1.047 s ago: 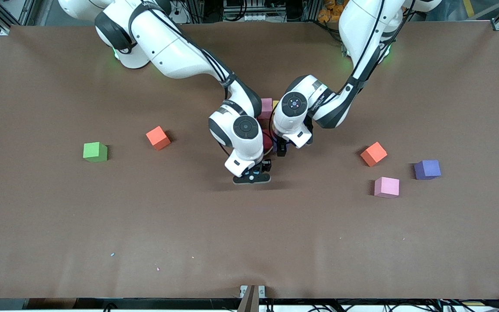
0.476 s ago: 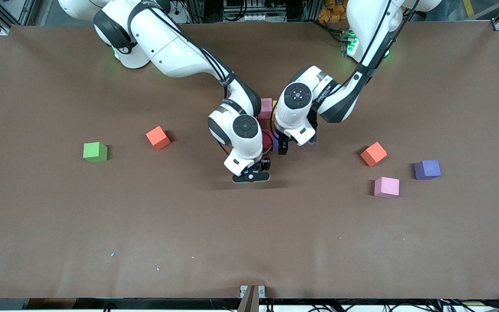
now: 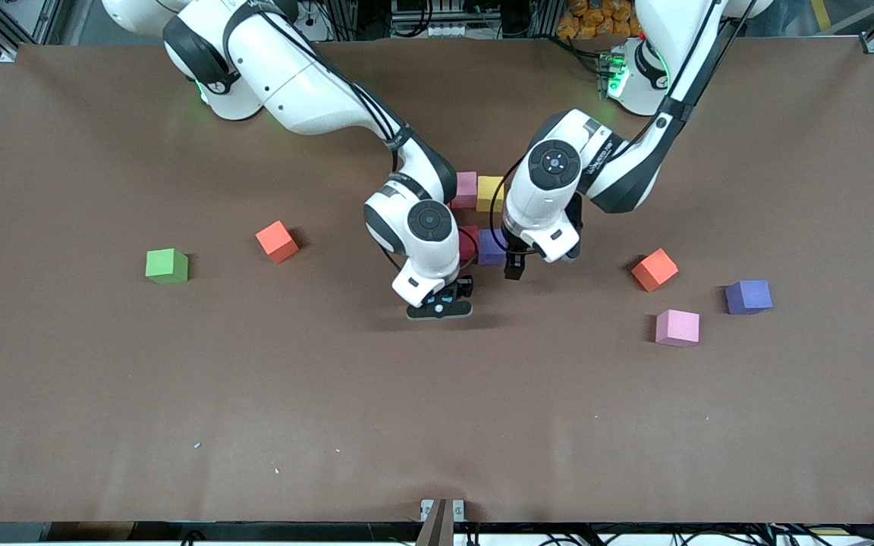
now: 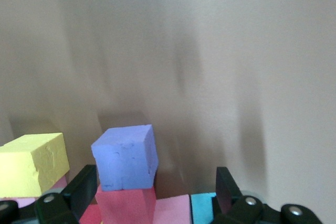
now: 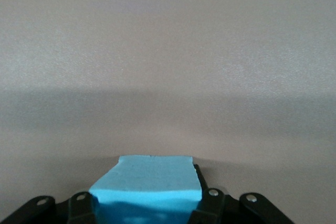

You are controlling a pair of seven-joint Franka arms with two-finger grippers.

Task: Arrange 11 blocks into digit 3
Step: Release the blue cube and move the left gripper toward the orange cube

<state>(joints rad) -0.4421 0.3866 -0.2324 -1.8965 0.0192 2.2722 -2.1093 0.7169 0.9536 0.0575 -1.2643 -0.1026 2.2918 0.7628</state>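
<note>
Cyan block (image 5: 146, 182) sits pinched between the right gripper's (image 3: 441, 302) fingers, held just below the centre of the front frame, on bare table a little nearer the camera than the half-built digit. The digit (image 3: 480, 220) so far shows only as a small cluster at frame centre: a pink block (image 3: 466, 189) and a yellow block (image 3: 491, 192) side by side, with a red block (image 3: 470, 241) and a purple block (image 3: 492, 247) below them, much of it hidden by the two wrists.

The relation that matters — the cluster lies up-frame of the held block and slightly toward the left arm's end, and the right arm, being the one loaded and closest, already has its block down at its place. Which slot that is I cannot judge from here.

The left gripper (image 3: 514, 267) hangs just beside the purple block with its fingers spread and empty.

The left wrist view adds what the front view hides: a purple cube (image 4: 126, 157) beside a red one, and pink and cyan faces low in that frame, so the cluster probably holds more blocks than the front shows. The right wrist view shows only the cyan block.

Loose blocks remain: an orange block (image 3: 277, 241) at centre-left, another orange (image 3: 655, 269), a pink (image 3: 677, 327) and a purple (image 3: 749, 296) at the right. A green cube (image 3: 167, 265) lies at the left.
</note>
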